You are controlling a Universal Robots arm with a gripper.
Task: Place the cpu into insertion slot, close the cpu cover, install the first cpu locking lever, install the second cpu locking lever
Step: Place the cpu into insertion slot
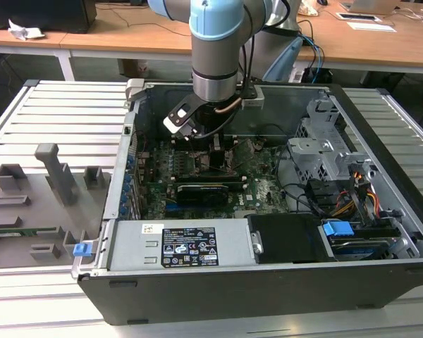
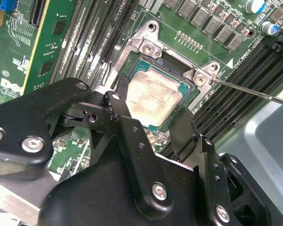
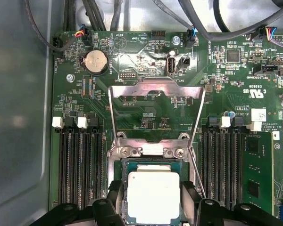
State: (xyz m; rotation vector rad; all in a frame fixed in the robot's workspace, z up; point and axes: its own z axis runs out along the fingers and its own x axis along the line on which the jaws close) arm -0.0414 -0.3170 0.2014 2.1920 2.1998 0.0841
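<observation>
We see the cpu [image 3: 153,195] lying in the insertion slot [image 3: 153,160], the fingers [image 3: 191,197] of the gripper [image 3: 153,200] open beside its two opposite edges, and the cpu cover [image 3: 155,88] standing raised at the hinge side. Our worry is a skewed chip: if it sits tilted, the socket contacts could bend, and the thin locking lever [image 3: 195,174] just beside one finger could snag. Room is tight, with memory slots [image 3: 80,169] flanking the socket inside the computer case [image 1: 268,296].

A lab: robot arm [image 1: 215,49] over opened computer case [image 1: 218,292]
</observation>
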